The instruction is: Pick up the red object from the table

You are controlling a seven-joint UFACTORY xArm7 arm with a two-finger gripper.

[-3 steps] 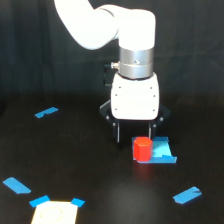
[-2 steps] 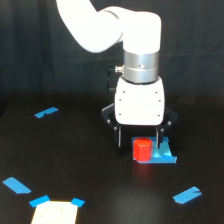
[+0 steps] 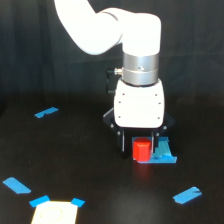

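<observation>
You will find no legible text, label, brand, number or sign on any surface in view.

Bright red-orange on the red object (image 3: pixel 141 149), plain blue on the flat square piece (image 3: pixel 164 154) and scattered tape strips (image 3: pixel 46 112), matte black across the table (image 3: pixel 75 165), pale yellow on the patch (image 3: pixel 55 213), white on the arm (image 3: pixel 107 27).

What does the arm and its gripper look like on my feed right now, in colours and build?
The arm is glossy white with rounded, tube-like links. A brushed silver metal cylinder forms the wrist joint, above a boxy white housing with rounded corners. A small black fitting sits at the wrist's side. The gripper below is black, with thin dark fingers. No markings or loose cables are legible.
</observation>
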